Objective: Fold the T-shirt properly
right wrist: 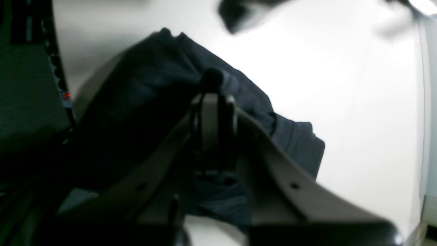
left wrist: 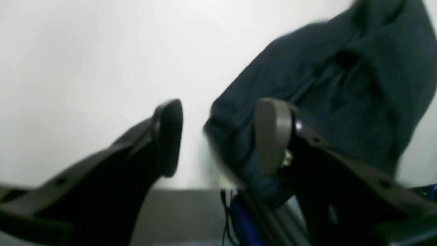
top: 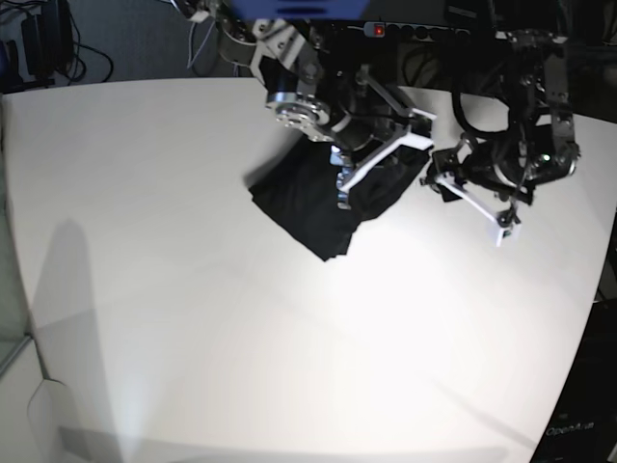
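White surface [top: 193, 318] carries the bunched black T-shirt [top: 318, 198] near its far edge, partly hidden by the right tool [right wrist: 213, 102], seemingly pinching a fold; left tool [left wrist: 218, 136] spread, empty.

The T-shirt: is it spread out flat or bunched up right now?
Bunched up. The T-shirt lies as a rumpled dark heap on the white table, with thick creases and no flat sleeves showing.
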